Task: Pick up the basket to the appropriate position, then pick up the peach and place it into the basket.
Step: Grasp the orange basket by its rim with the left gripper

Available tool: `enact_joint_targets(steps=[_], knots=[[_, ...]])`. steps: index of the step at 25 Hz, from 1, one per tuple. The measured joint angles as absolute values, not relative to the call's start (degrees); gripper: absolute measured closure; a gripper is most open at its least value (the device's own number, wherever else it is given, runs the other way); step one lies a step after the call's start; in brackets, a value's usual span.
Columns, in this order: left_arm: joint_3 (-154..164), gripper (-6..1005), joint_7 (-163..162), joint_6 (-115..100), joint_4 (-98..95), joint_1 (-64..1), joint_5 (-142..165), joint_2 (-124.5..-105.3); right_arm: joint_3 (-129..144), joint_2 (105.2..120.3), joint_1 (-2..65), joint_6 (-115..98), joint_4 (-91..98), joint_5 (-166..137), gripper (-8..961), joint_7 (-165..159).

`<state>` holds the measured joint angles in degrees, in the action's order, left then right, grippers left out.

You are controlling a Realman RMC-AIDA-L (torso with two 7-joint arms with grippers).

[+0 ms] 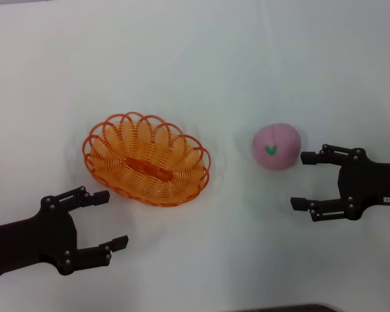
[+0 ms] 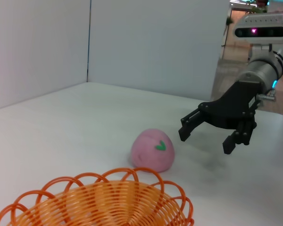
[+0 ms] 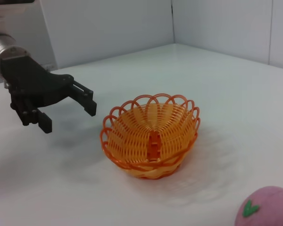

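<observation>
The orange wire-weave basket [image 1: 147, 158] sits on the white table, left of centre; it also shows in the left wrist view [image 2: 104, 202] and the right wrist view [image 3: 151, 135]. The pink peach [image 1: 276, 146] with a green leaf mark lies to its right, seen too in the left wrist view [image 2: 152, 149] and the right wrist view [image 3: 266, 207]. My left gripper [image 1: 107, 221] is open and empty, just in front of the basket's near-left rim. My right gripper [image 1: 303, 181] is open and empty, just right of the peach, not touching it.
The white table [image 1: 201, 65] stretches bare behind both objects. White walls stand at the back in the wrist views. A dark edge [image 1: 279, 308] shows at the table's front.
</observation>
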<state>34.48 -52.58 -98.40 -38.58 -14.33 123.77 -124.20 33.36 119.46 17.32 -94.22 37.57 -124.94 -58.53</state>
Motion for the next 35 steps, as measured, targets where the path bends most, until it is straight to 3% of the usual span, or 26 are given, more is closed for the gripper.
enact_joint_targets(steps=[23,35], knots=[[33.67,174,-56.38,-99.44,-38.56,-13.97,124.34,-124.22,32.82,119.53,17.41,-94.15,37.35,-124.74,8,-58.08],[32.07,174,-92.83,-99.55,-44.17,-18.54,124.31,-122.12,32.69,119.53,17.61,-94.22,37.46,-124.62,7,-58.55]])
